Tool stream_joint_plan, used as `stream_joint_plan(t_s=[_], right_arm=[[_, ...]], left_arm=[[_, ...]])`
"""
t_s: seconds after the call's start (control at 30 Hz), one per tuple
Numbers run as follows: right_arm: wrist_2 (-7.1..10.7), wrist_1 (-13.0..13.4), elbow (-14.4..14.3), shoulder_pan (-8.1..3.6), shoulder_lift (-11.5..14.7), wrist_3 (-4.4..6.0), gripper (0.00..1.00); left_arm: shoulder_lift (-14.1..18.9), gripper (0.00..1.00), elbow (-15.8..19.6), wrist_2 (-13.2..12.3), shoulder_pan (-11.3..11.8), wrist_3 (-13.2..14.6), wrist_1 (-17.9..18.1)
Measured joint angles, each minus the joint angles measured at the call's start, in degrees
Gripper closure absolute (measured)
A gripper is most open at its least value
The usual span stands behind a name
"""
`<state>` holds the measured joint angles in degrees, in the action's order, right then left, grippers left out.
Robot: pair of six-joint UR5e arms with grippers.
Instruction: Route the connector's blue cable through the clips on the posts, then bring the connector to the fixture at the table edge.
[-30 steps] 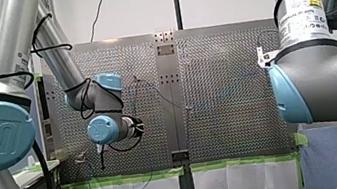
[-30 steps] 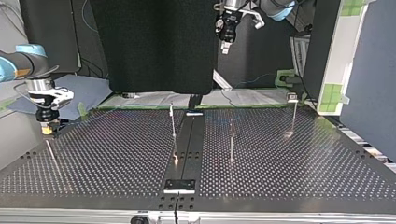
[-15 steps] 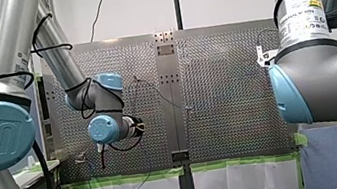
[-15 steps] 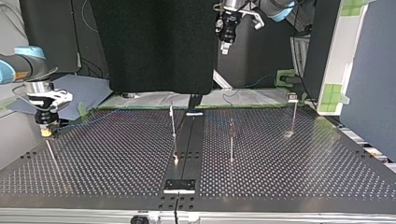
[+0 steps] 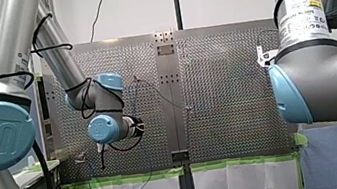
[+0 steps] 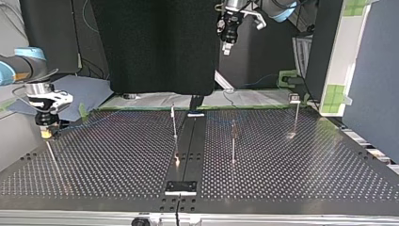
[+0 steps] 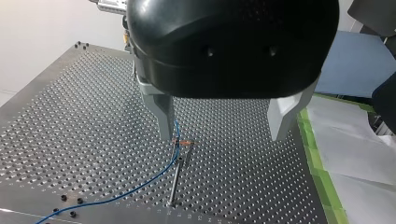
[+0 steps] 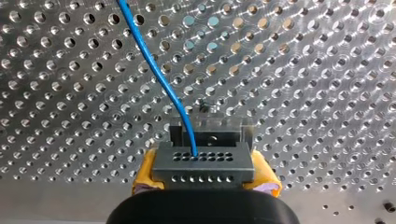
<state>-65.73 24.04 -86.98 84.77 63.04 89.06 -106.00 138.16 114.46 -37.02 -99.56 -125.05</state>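
Perforated table, green tape along one edge; black screen at the top view's upper centre. Right gripper clamps connector, half hiding a metal block; left gripper spread wide.

The top view's middle is barred by an upright left post, middle post and right post; wide gaps are left between them; bare table is seen lower left and lower right; the blue cable is strung from the connector clamped in my right gripper.
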Motion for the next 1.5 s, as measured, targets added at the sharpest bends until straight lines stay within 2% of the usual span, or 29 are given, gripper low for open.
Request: stream_joint_plan(t_s=[0.6, 1.5], right_arm=[[1.85, -0.1, 0.7, -0.06, -0.4, -0.07, 1.0], [2.44, 0.0, 1.4, 0.1, -0.6, 0.06, 1.0]], left_arm=[[0.0, 0.01, -0.4, 0.0, 0.0, 0.3, -0.7], [0.0, 0.01, -0.6, 0.0, 0.1, 0.3, -0.9]])
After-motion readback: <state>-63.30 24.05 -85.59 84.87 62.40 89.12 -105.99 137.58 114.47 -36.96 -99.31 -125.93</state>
